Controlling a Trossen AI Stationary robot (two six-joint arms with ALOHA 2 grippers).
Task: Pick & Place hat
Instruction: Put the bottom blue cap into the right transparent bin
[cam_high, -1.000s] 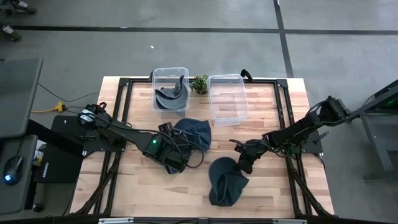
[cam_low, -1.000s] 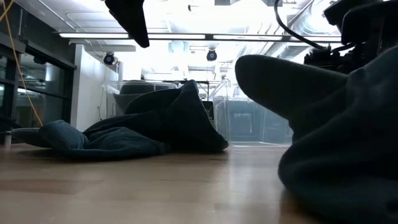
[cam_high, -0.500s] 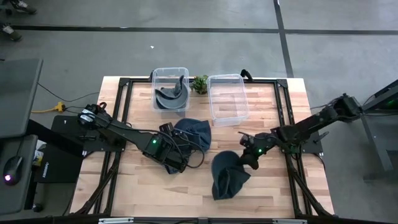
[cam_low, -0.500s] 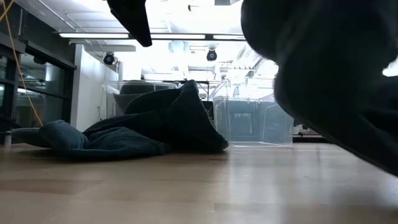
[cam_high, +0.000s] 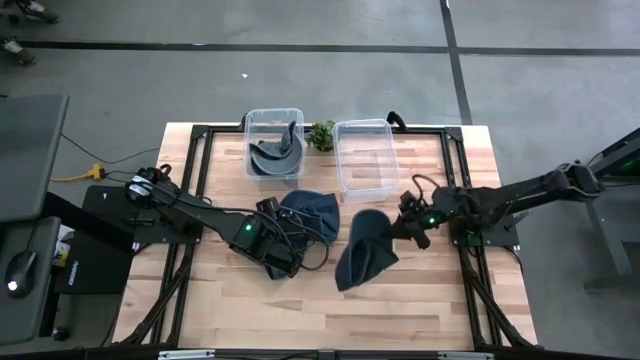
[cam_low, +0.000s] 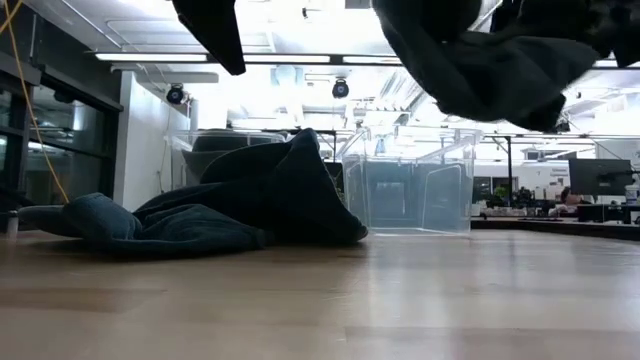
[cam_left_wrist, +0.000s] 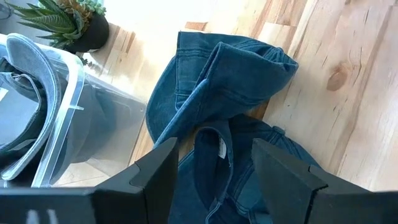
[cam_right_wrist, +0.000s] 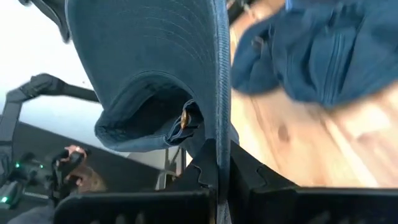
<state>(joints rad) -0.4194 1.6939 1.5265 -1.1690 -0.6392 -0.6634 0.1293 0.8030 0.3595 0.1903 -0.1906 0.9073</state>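
Right fingers (cam_right_wrist: 219, 163) clamped on brim of dark blue fabric hat (cam_high: 362, 250), hanging clear above wooden tabletop (cam_high: 440, 300), just beside empty clear plastic bin (cam_high: 365, 160). Left fingers (cam_left_wrist: 163, 177) apart, hovering over crumpled blue hat (cam_high: 310, 215) lying mid-tabletop.

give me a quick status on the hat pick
Right pincer shut on hat, lifted off table. Left pincer open above second hat. Empty bin ahead, path clear.

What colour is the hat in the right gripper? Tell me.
Dark blue hat, shown best in the right wrist view.
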